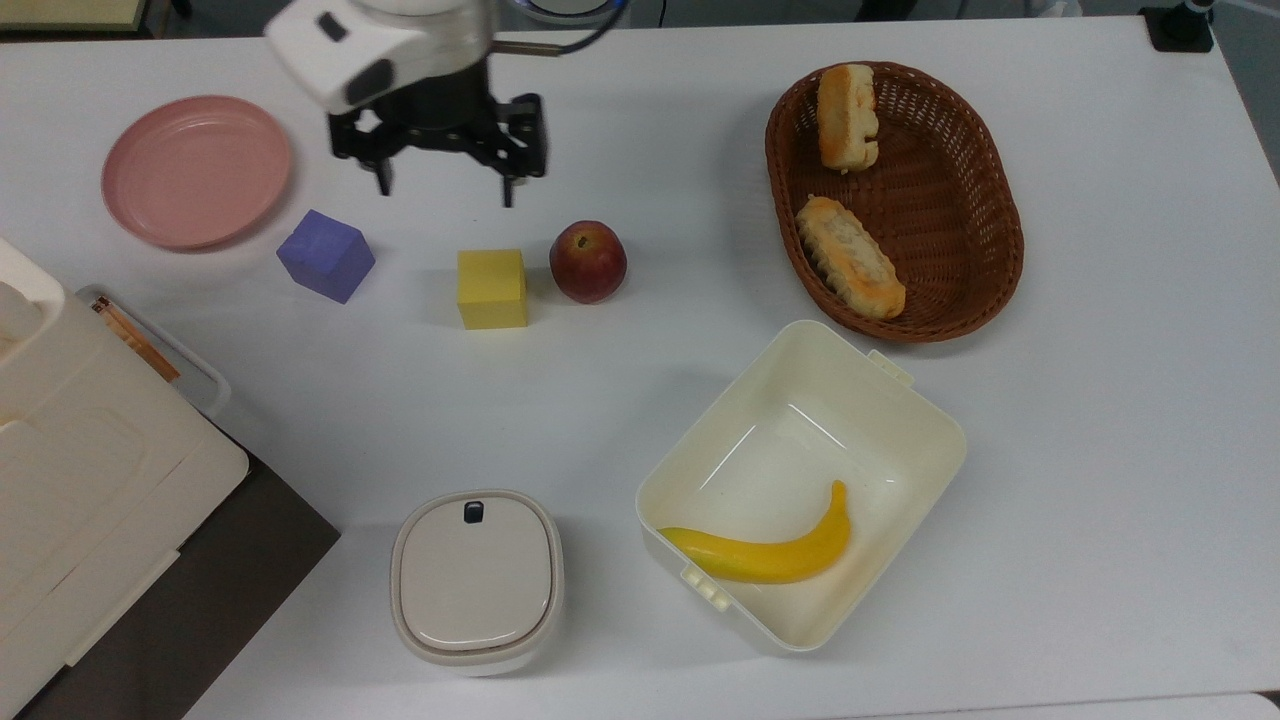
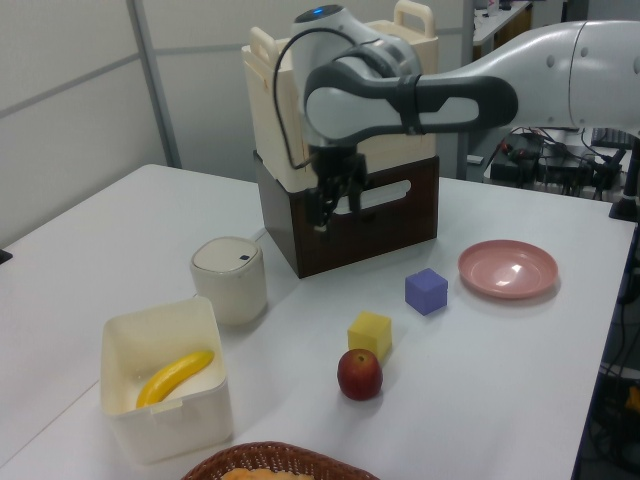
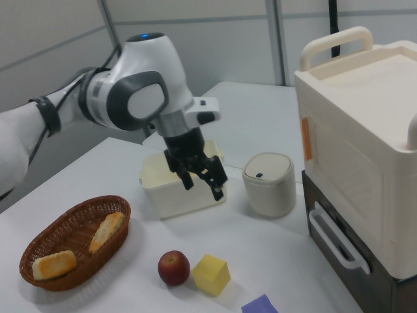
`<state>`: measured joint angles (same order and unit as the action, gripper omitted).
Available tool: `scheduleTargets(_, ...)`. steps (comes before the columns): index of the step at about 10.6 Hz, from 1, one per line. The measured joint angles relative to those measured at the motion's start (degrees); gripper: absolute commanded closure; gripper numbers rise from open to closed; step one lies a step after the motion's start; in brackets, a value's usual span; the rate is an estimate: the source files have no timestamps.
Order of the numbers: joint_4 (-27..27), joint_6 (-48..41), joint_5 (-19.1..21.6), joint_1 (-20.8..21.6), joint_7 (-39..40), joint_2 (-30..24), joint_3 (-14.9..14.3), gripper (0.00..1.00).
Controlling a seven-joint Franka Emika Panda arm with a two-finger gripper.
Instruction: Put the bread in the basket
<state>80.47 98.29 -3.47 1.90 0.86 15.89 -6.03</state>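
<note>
White bench carries, in the top view: pink plate far left; purple cube just beside it on the near side; yellow cube and red apple close together mid-bench. Wicker basket far right. Cream box just near of the basket. Lidded cream container at near edge, left of the box. Cream cabinet on dark base at near left.
</note>
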Motion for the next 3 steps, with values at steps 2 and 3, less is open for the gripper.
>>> scheduleTargets(2, 0.0, 0.0, 0.04, -1.25, 0.51, -0.04, 0.02, 0.0)
scheduleTargets(3, 0.0, 0.0, -0.01, -1.11, 0.71, -0.08, 0.12, 0.0)
